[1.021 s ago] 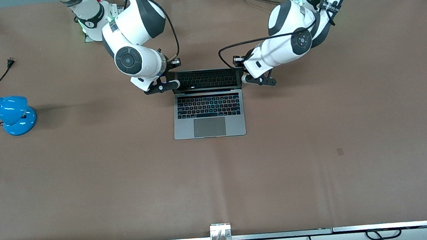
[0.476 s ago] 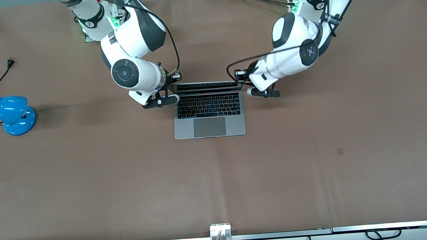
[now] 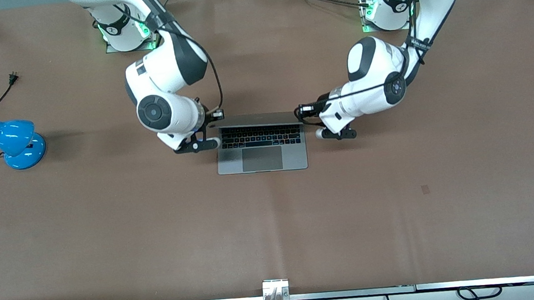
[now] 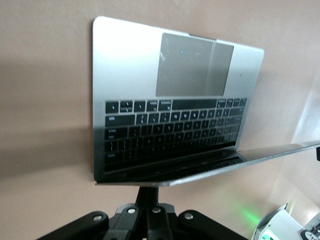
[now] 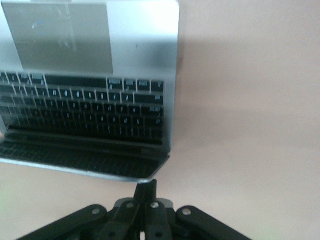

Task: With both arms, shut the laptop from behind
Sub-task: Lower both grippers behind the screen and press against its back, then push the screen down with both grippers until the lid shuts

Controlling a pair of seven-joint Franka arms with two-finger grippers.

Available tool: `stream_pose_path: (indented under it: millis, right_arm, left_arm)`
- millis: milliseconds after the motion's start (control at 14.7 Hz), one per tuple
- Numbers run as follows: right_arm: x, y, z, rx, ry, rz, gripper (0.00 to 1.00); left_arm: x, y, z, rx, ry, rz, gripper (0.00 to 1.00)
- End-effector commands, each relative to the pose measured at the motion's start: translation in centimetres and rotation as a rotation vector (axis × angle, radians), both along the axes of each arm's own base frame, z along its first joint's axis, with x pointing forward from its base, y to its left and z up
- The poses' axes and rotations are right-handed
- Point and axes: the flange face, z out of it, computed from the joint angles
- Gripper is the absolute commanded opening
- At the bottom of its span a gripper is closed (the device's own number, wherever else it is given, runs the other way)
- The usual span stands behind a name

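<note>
The silver-grey laptop (image 3: 262, 156) lies in the middle of the brown table, its lid (image 3: 259, 119) tipped far forward over the black keyboard. My right gripper (image 3: 214, 143) is shut, its fingers (image 5: 146, 192) pressed against the back of the lid's corner at the right arm's end. My left gripper (image 3: 319, 134) is shut, its fingers (image 4: 152, 192) pressed against the lid's back edge at the left arm's end. Both wrist views show the keyboard and trackpad under the lowered lid (image 4: 210, 167) (image 5: 85, 167).
A blue desk lamp (image 3: 6, 141) with a black cord and plug (image 3: 12, 76) lies at the right arm's end of the table. Cables and a metal rail (image 3: 275, 291) run along the table's near edge.
Both grippers have moved toward the front camera and lower, pushing the lid forward. The dark screen has gone from view and the lid now covers the back of the keyboard.
</note>
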Motion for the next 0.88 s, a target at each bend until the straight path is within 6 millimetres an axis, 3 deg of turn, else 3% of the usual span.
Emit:
stream_pose_path:
  millis: [0,408,817]
  right_arm:
    - [2.1,0.5,-1.5,-0.016,-0.005,-0.007,0.0]
    - [3.5,2.1,-6.6,-0.031,-0.047,-0.055,0.0]
    - [4.7,2.8,-11.1,-0.038,-0.084,-0.083,0.0]
  left_arm:
    - [1.5,-0.1,-1.8,-0.009,0.01,0.002,0.0]
    - [2.8,-0.1,-4.1,0.013,-0.021,-0.003,0.0]
    - [1.6,-1.9,-8.5,0.041,-0.046,-0.008,0.0]
